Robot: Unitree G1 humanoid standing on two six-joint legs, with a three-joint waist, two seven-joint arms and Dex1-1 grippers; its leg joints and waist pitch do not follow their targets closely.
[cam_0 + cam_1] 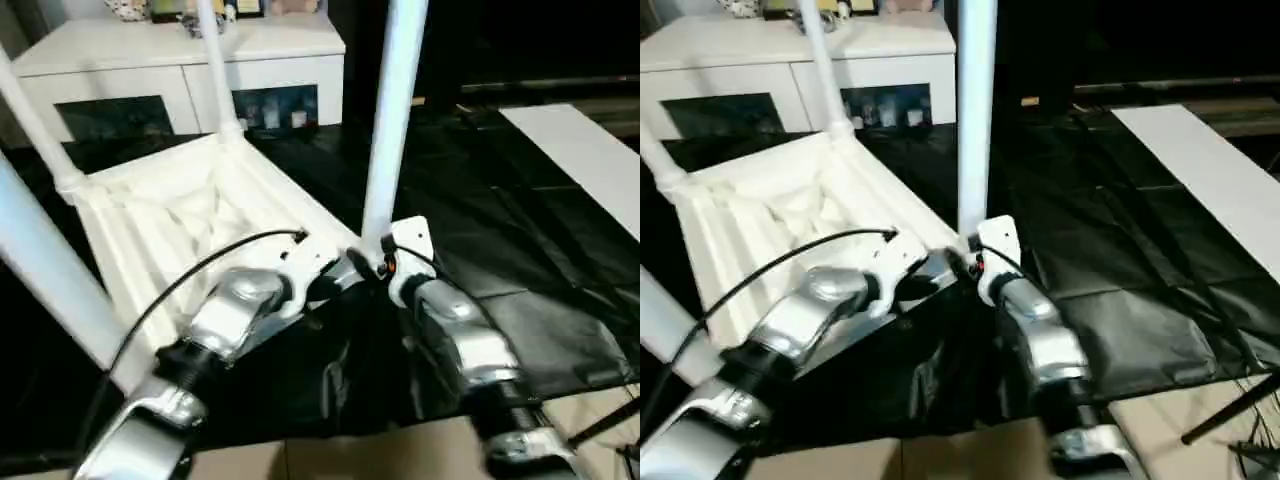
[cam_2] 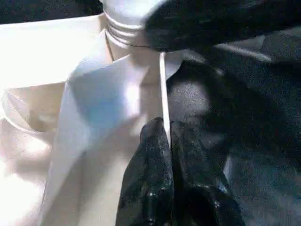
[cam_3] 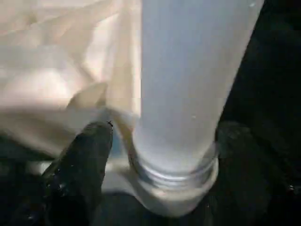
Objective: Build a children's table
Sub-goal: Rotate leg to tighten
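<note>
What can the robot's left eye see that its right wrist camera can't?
Left eye: the whole upside-down tabletop with its ribbed underside, three more legs standing in other corners, such as the far one, the white cabinet behind, the black sheet underneath, and both silver arms.

Right wrist: a close look at the ridged ring at the near right leg's base, seated in its round socket, with the right gripper open around it.

Both: the near right leg and part of the tabletop.

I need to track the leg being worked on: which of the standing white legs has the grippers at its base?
The leg at the tabletop's near right corner: the left gripper and right gripper meet at its socket. The other legs stand at corners away from both grippers.
</note>
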